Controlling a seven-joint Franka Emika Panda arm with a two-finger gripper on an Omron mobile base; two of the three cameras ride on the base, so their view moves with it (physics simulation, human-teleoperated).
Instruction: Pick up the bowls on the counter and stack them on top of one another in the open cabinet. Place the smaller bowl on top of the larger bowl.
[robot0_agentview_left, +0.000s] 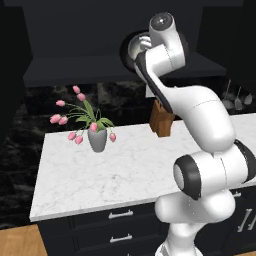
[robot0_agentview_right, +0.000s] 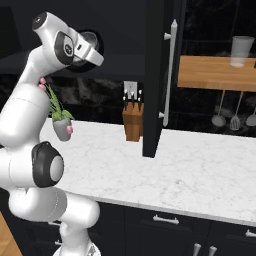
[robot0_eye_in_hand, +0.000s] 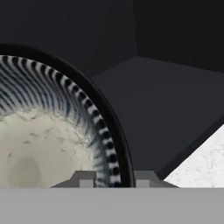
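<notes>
One bowl in hand: the small bowl (robot0_eye_in_hand: 39, 140), pale and speckled inside, is gripped at its rim by the pincer (robot0_eye_in_hand: 113, 181), jaws astride the dark edge. Table (robot0_agentview_left: 125, 165): no bowls on it, only a vase (robot0_agentview_left: 97, 140) and knife block (robot0_agentview_left: 162, 120). Cabinet (robot0_eye_in_hand: 166, 100): bowl is held at shelf height; large bowl's whereabouts cannot be told. Remaining, by judgement: setting down, release.

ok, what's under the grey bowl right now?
In the hand view the grey bowl hangs over the dark cabinet shelf, with the gripper clamped on its rim. The bowl covers whatever lies directly beneath it, so the black bowl cannot be confirmed there.
</notes>
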